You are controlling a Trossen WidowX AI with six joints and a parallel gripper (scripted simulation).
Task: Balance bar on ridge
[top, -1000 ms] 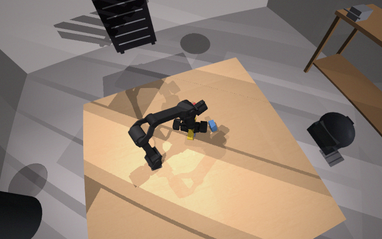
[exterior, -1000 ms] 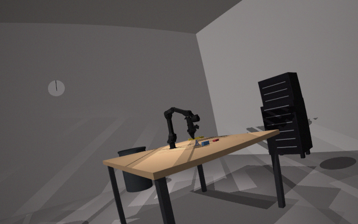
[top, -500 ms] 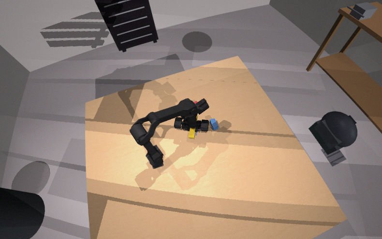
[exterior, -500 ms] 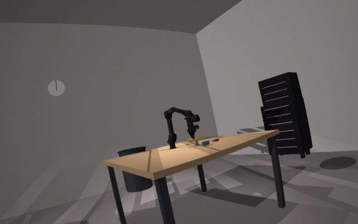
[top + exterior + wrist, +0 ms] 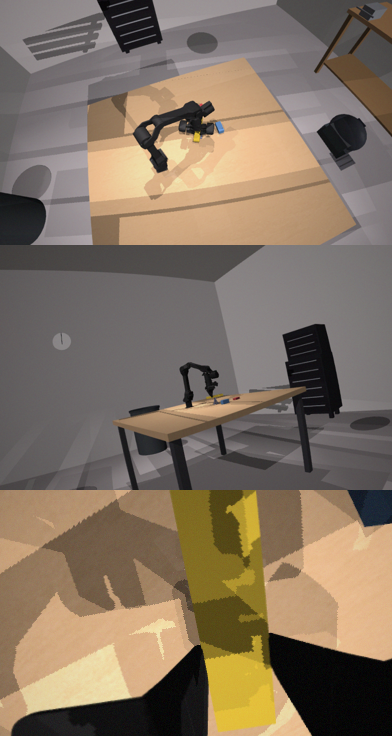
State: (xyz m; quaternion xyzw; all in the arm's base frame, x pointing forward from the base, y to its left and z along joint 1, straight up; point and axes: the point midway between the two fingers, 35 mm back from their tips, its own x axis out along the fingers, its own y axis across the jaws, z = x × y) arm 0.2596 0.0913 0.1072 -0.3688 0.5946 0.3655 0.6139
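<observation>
Grey walls enclose the room, and a light wooden surface (image 5: 260, 155) (image 5: 144, 421) (image 5: 65, 655) on dark legs stands in it, crossed by bands of shadow. Going left to right in the exterior view, a pale round clock (image 5: 61, 344) hangs on the wall, and a dark bin (image 5: 20, 219) (image 5: 151, 444) stands behind the surface. Next comes the black arm (image 5: 173, 114) (image 5: 186, 383), rising from the surface and bending over so that its tool (image 5: 197, 131) (image 5: 212, 396) (image 5: 233, 647) points down. The tool has the yellow bar (image 5: 196, 137) (image 5: 219, 395) (image 5: 231, 625) pinched between its fingers, near one end in the wrist view. Close by is the small blue-grey ridge (image 5: 201, 137) (image 5: 215, 401); I cannot tell whether the bar touches it. Then come a blue block (image 5: 219, 127) (image 5: 225, 401) (image 5: 372, 507) and a red block (image 5: 200, 104) (image 5: 236, 398), both on the surface, and finally a tall black cabinet (image 5: 135, 26) (image 5: 306, 374) beyond it.
</observation>
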